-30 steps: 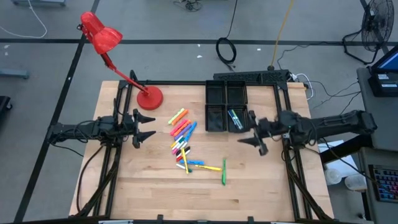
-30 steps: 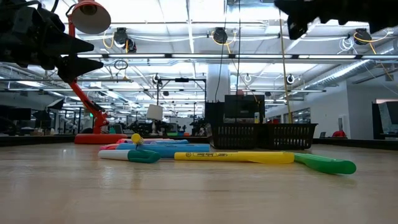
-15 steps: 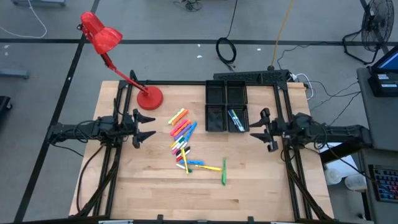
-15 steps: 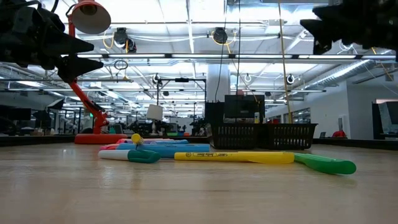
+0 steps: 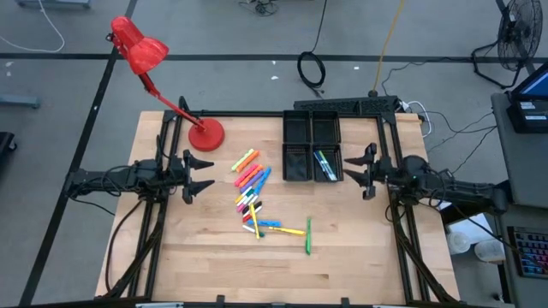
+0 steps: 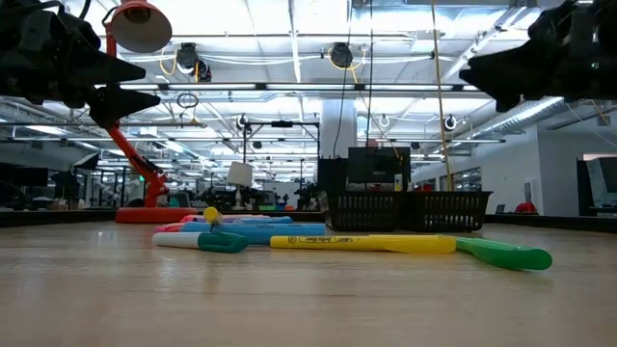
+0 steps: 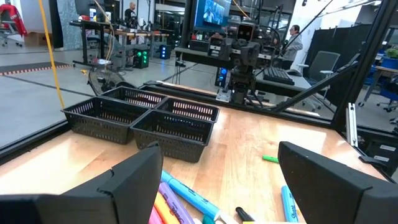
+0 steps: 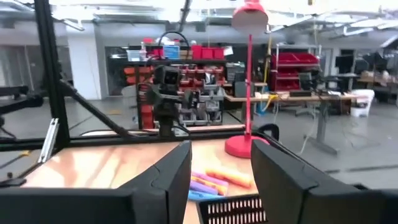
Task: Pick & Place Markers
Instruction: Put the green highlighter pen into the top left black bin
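Several coloured markers [image 5: 253, 192] lie loose in a heap on the wooden table's middle. They also show in the low view [image 6: 241, 231], with a yellow one [image 6: 362, 244] and a green one [image 6: 501, 254] nearest. A few markers [image 5: 324, 164] lie in the near right compartment of the black tray [image 5: 298, 128]. My left gripper [image 5: 201, 175] hovers open and empty left of the heap, pointing at it; the left wrist view shows the markers [image 7: 186, 199] ahead of its fingers. My right gripper [image 5: 355, 169] hovers open and empty just right of the tray.
A red desk lamp stands with its base [image 5: 205, 135] at the table's far left, close to the heap. The tray stands at the far middle. A black frame rail [image 5: 257, 113] runs along the far edge. Bare wood lies along the near edge [image 5: 257, 274].
My right gripper has drawn back a little toward the table's right and far edges and has come down, still empty, ending beside the tray's right side. The markers have stayed where they were.
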Robot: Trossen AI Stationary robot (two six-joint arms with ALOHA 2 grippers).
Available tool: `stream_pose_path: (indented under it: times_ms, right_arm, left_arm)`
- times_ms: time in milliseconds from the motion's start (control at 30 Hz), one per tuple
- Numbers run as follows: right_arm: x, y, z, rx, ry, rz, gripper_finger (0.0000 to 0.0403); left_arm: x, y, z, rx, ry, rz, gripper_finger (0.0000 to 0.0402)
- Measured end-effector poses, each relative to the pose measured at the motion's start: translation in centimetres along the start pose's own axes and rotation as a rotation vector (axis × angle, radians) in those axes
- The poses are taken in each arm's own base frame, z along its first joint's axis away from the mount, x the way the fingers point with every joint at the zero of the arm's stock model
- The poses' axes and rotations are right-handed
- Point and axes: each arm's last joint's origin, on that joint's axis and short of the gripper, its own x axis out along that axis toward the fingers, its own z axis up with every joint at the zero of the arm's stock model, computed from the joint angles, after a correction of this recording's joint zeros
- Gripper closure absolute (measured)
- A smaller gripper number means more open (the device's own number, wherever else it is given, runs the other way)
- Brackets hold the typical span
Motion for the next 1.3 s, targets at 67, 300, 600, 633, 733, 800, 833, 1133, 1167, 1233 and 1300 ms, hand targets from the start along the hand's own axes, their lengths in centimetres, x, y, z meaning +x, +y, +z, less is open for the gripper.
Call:
stream_pose_path:
  times_ms: [67, 300, 600, 633, 733, 800, 833, 1133, 1167, 1233, 1300]
  right_arm:
    - [0.0, 0.0, -0.3, 0.007, 0.024, -0.002, 0.0250]
    - [0.0, 0.1, -0.6, -0.007, 0.046, 0.023, 0.0249]
    - [0.0, 0.0, -0.7, -0.010, 0.059, 0.021, 0.0251]
    - [0.0, 0.0, -0.7, -0.010, 0.059, 0.021, 0.0252]
    - [0.0, 0.0, -0.7, -0.010, 0.059, 0.021, 0.0252]
    - [0.0, 0.0, -0.7, -0.010, 0.059, 0.021, 0.0252]
    - [0.0, 0.0, -0.7, -0.010, 0.059, 0.021, 0.0252]
    - [0.0, 0.0, -0.7, -0.010, 0.059, 0.021, 0.0251]
    - [0.0, 0.0, -0.7, -0.010, 0.059, 0.021, 0.0250]
    - [0.0, 0.0, -0.7, -0.010, 0.059, 0.021, 0.0250]
    - [0.0, 0.0, -0.7, -0.010, 0.059, 0.021, 0.0251]
  left_arm:
    - [0.0, 0.0, 0.0, 0.000, 0.000, 0.000, 0.0078]
    - [0.0, 0.0, 0.0, 0.000, 0.001, 0.000, 0.0078]
    - [0.0, 0.0, 0.0, -0.001, -0.001, 0.000, 0.0078]
    - [0.0, 0.0, 0.1, -0.001, -0.006, -0.001, 0.0078]
    - [0.0, -0.1, 0.3, -0.006, -0.035, -0.006, 0.0078]
    - [0.0, -0.1, 0.5, -0.009, -0.054, -0.009, 0.0078]
    - [0.0, -0.1, 0.6, -0.010, -0.064, -0.011, 0.0078]
    - [0.0, -0.1, 0.9, 0.070, -0.094, -0.012, 0.0078]
    - [-0.1, -0.2, 1.1, 0.080, -0.110, -0.011, 0.0078]
    - [-0.1, -0.1, 1.7, 0.123, -0.174, 0.024, 0.0078]
    - [-0.3, 0.0, 2.2, 0.144, -0.232, 0.095, 0.0078]
